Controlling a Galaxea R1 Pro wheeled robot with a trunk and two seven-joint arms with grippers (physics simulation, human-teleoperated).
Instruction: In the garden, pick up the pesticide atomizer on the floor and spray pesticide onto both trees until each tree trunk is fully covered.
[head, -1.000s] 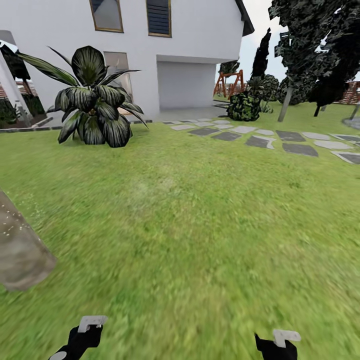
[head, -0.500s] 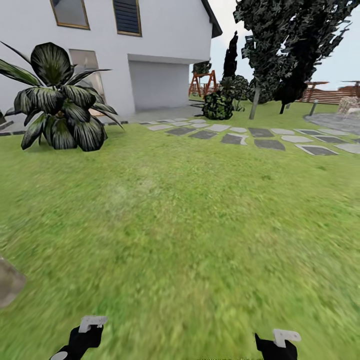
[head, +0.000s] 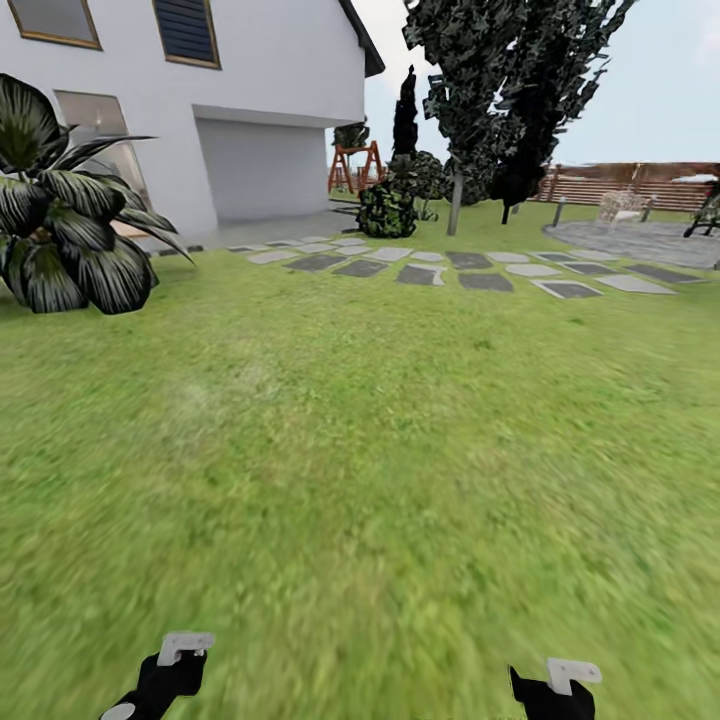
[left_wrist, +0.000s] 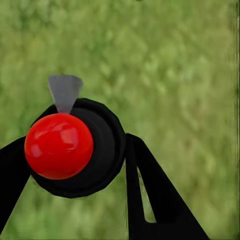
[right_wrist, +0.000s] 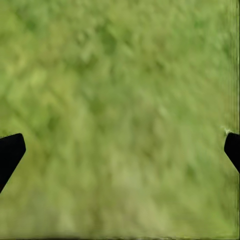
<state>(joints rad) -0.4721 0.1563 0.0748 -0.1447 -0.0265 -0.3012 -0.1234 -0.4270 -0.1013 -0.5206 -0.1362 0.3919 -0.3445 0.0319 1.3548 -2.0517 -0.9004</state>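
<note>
**In transit over lawn, sprayer apparently in L hand, no spraying yet**

Black round-bodied pesticide atomizer (left_wrist: 85, 150) w/ glossy red ball cap sat between left gripper (head: 172, 662) fingers, jaws seemingly clamped on its sides. It was low over blurred green grass lawn (head: 360, 450), well short of the white-walled house (head: 260, 90). Seen nearly end-on, so long axis prob. ran toward wrist cam. Grey tapered nozzle stuck out sideways, aimed at grass. Right gripper (right_wrist: 120, 150) jaws were wide apart, empty. Next, I'd judge: locate a grey-beige trunk, drive up, aim nozzle at bark.

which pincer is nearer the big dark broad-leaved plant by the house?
Left. The left pincer sits on the broad-leaved plant's side; the right pincer is further across the lawn.
</note>
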